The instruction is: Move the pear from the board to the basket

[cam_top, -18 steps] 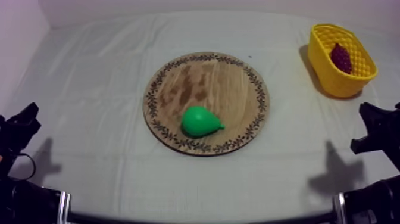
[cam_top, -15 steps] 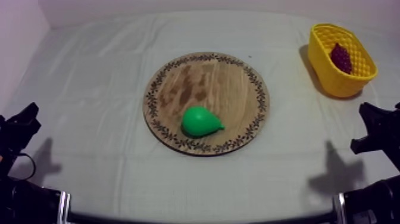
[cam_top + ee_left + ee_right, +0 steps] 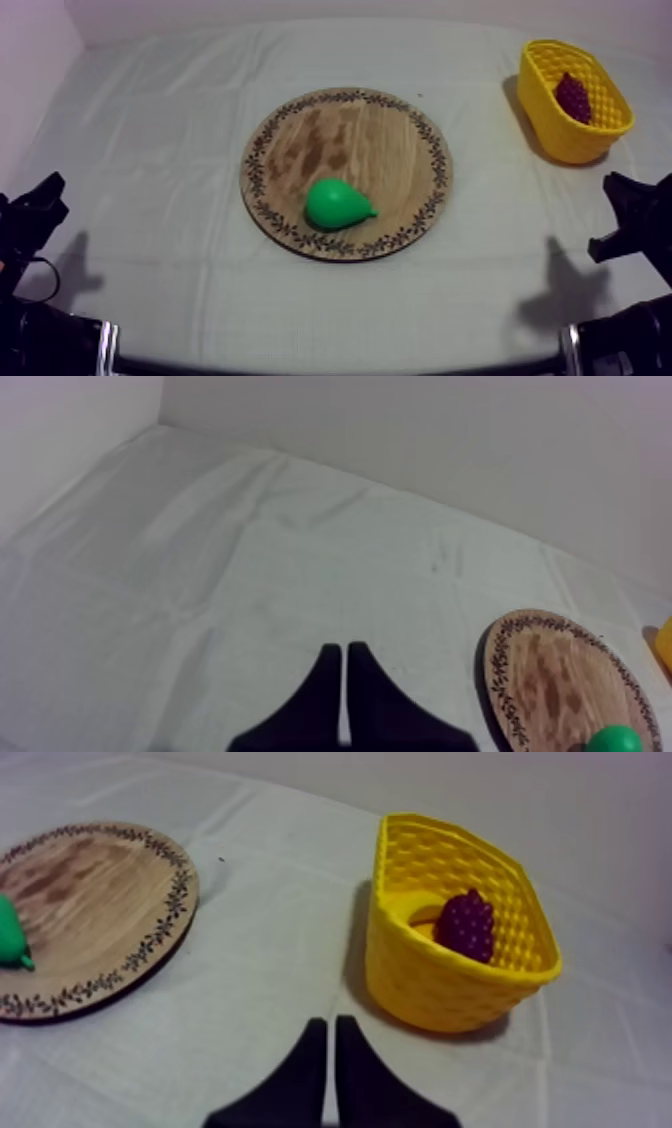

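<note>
A green pear [image 3: 338,204] lies on its side on the near part of the round wooden board [image 3: 370,135] at the table's middle. The yellow basket [image 3: 546,112] stands at the far right with a dark bunch of grapes [image 3: 573,97] inside. My left gripper [image 3: 343,661] rests shut on nothing at the near left, with the board [image 3: 555,681] and the pear [image 3: 615,740] off to its right. My right gripper [image 3: 330,1034] is shut on nothing too, its tips well short of the basket [image 3: 440,987]. It is far from the pear [image 3: 8,934].
Grey-white cloth [image 3: 160,150] covers the table, with open room around the board on all sides. A pale wall [image 3: 450,436] rises behind the far edge. Both arms sit low at the near corners.
</note>
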